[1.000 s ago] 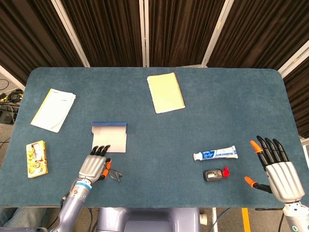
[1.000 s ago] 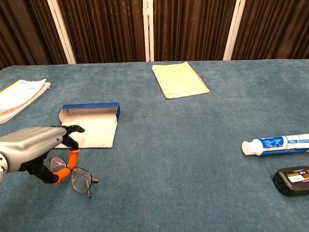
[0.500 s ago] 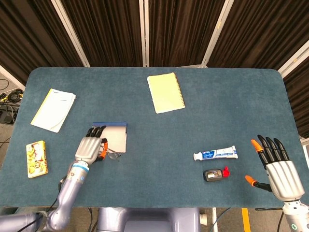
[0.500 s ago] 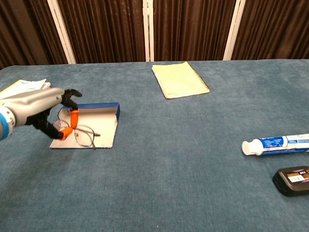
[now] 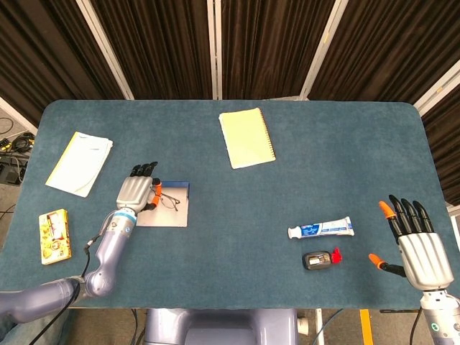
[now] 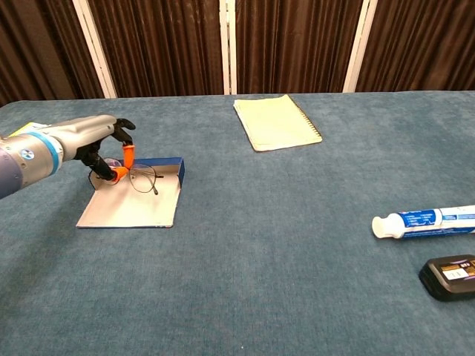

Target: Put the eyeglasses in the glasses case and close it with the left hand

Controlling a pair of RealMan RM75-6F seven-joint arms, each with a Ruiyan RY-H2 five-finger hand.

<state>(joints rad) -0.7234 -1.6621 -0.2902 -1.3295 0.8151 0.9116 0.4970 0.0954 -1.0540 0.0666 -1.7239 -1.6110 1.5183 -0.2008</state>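
1. While the head view looks straight down on the blue table (image 5: pixel 230 287), the left hand (image 5: pixel 136 192) sits toward eight o'clock, pinching the eyeglasses (image 5: pixel 167 201) over the open glasses case (image 5: pixel 167 207). Far off at four o'clock, the right hand (image 5: pixel 417 244) is spread and holds nothing. A toothpaste tube (image 5: pixel 320 229) lies at its nine o'clock.
2. From the chest view, the left hand (image 6: pixel 104 148) pinches the eyeglasses (image 6: pixel 145 179) between orange fingertips (image 6: pixel 128 154), just above the back of the glasses case (image 6: pixel 133 204), near its blue rear wall. A yellow notebook (image 6: pixel 276 121) lies toward twelve o'clock.
3. Judging progress: the eyeglasses are carried to the case but not released; setting them down and closing the flap remain.
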